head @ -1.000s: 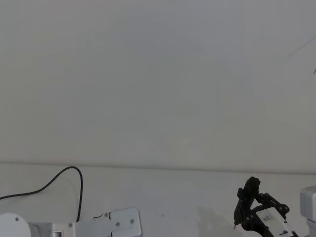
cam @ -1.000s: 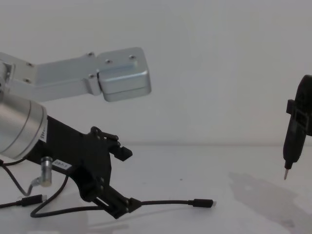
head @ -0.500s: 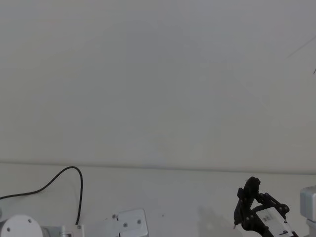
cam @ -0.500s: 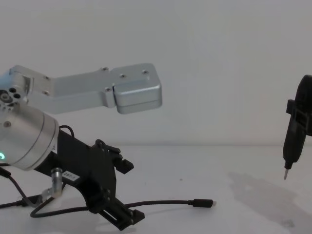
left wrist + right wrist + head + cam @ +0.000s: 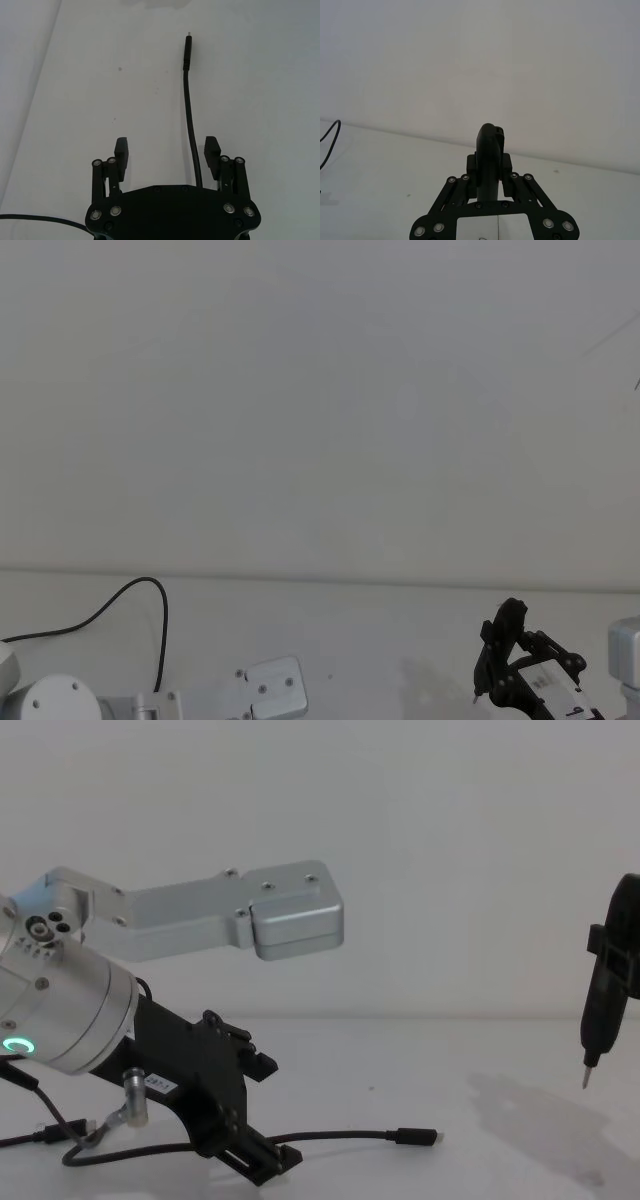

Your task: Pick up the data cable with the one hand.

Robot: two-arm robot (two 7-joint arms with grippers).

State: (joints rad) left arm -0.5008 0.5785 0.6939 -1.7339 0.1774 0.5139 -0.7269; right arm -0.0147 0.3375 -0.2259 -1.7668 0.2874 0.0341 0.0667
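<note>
- The left gripper (image 5: 268,1115) is being held low over the white table (image 5: 470,1060), on the robot's left side. It is tilted downward, and its lower finger is just at the table's surface.
- Its fingers (image 5: 121,150) are being held wide apart, and nothing is being clamped between them.
- The data cable (image 5: 188,105) is lying flat on the table. In the left wrist view it is being straddled by the gripper, running through the gap between the two fingers and nearer to one of them. Whether that finger is touching it cannot be told.
- The plug (image 5: 414,1136) at the cable's free end is lying on the table ahead of the left gripper, with its short silver tip pointed toward the robot's right in the chest view.
- A short grey wire (image 5: 125,1095) with a silver connector is being carried at the side of the left gripper's black body.
- The right gripper (image 5: 489,167) is being held well apart on the robot's right, above the table. It is clamped on a slim black tool (image 5: 603,990), whose metal tip is pointed downward, clear of the table.
</note>
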